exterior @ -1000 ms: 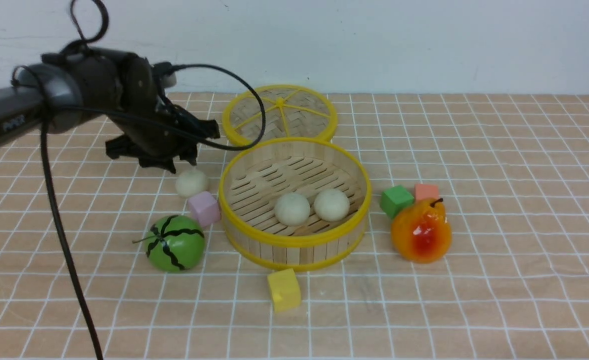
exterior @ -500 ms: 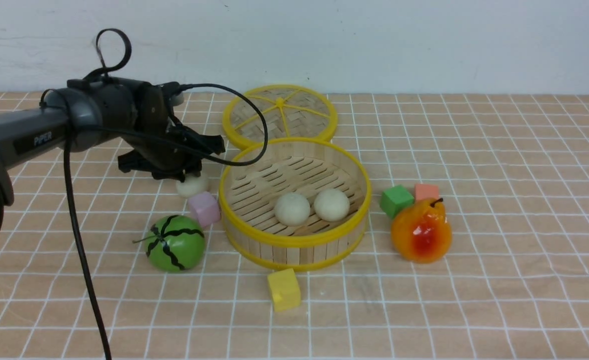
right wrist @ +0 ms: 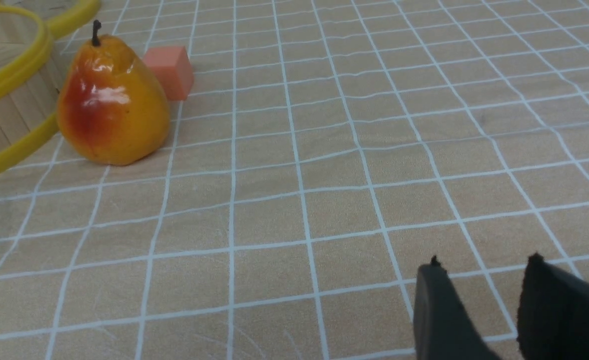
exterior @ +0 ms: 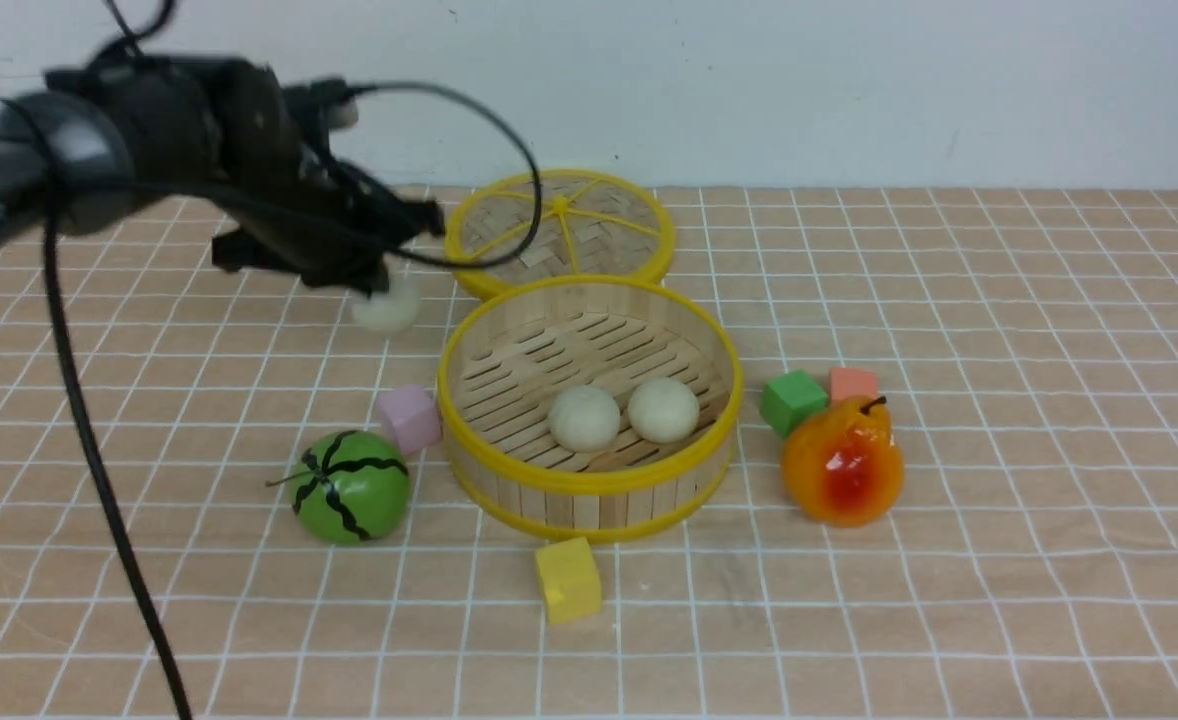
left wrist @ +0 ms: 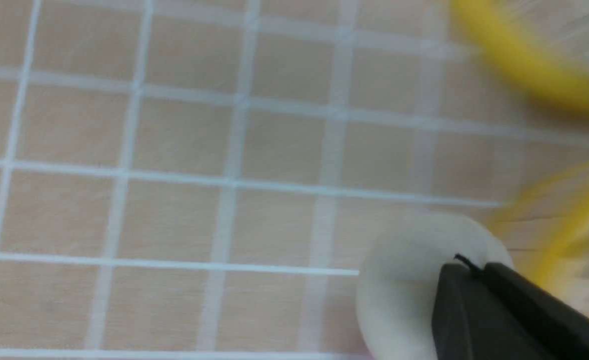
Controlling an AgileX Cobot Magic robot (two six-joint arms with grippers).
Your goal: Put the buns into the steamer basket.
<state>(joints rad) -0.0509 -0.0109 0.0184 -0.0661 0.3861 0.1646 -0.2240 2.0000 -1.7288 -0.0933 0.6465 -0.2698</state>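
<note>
The left arm comes in from the left of the steamer basket point(exterior: 589, 485), raised, wrist tipped down. Its left gripper point(exterior: 379, 288) is clenched on the third bun point(exterior: 389, 310), which hangs clear of the checked cloth, off the basket's left rear rim.

Two buns point(exterior: 584, 418) sit side by side near the basket's front wall, so the back of its slatted floor is free. The lid point(exterior: 599, 240) lies just behind the basket, and the pink cube point(exterior: 409, 418) sits just beside its left wall.

Right of the basket, past the pear point(exterior: 842, 462), the right gripper point(right wrist: 484, 260) hovers low, fingers slightly parted and empty.

Half a second ago that bun lay on the cloth behind the pink cube; now it is up, and nothing else has shifted.
</note>
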